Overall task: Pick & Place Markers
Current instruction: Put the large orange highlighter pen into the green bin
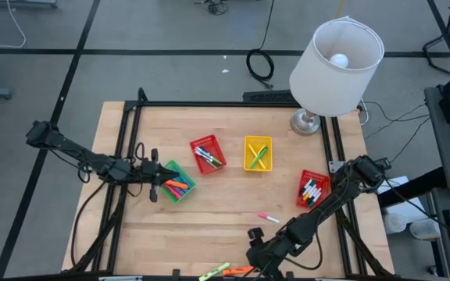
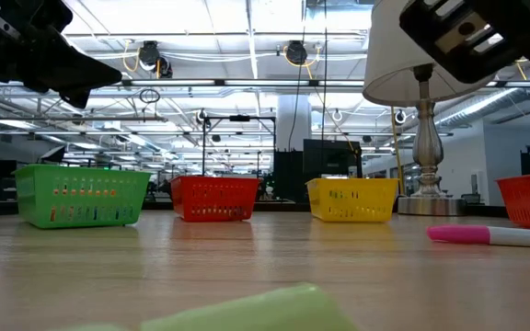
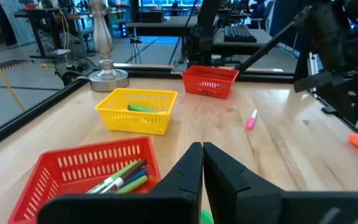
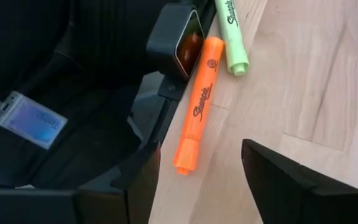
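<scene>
My right gripper [image 4: 194, 171] hangs partly open over the worktop's [image 1: 217, 211] near edge, above an orange marker [image 4: 197, 106] and a green marker [image 4: 232, 34] lying side by side. My left gripper [image 3: 202, 163], fingers pressed together and empty, hovers by the green basket [image 1: 176, 181] at left. A pink marker [image 1: 269, 218] lies loose; other markers fill the baskets.

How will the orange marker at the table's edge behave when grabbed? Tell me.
The orange marker looks like stiff, smooth plastic, so probably light and somewhat slippery. Its rounded barrel lies along the table edge, so a nudge from the open right claw might roll it off.
</scene>
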`<action>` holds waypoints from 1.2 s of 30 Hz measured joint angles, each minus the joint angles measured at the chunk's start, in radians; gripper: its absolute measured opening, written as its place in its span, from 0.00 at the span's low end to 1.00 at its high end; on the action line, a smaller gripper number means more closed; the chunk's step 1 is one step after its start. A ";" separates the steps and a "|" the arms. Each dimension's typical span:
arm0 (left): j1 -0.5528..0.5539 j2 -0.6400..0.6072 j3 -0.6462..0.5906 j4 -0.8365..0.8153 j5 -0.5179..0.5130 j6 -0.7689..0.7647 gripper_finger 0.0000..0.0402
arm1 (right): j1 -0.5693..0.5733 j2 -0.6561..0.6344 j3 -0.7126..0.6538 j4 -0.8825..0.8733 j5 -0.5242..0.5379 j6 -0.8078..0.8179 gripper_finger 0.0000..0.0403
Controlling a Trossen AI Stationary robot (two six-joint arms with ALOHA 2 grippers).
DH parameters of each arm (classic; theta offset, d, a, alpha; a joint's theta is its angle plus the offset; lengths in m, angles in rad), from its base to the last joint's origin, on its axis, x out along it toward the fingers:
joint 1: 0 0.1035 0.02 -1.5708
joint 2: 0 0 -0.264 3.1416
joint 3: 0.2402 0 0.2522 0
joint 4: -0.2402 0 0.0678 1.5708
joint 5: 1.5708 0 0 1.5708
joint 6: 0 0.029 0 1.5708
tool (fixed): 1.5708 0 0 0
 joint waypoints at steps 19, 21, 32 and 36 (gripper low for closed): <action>0.000 0.000 0.000 -0.013 0.000 0.016 0.05 | 0.045 0.127 -0.013 0.230 0.073 0.205 0.52; 0.000 0.000 0.000 -0.015 0.000 0.027 0.05 | 0.055 0.149 0.006 0.214 0.113 0.211 0.52; 0.000 0.000 0.000 -0.014 0.000 0.094 0.05 | 0.061 0.223 0.047 0.049 0.214 0.262 0.52; 0.000 0.000 0.000 -0.014 0.000 0.093 0.05 | 0.061 0.229 0.047 -0.014 0.286 0.266 0.50</action>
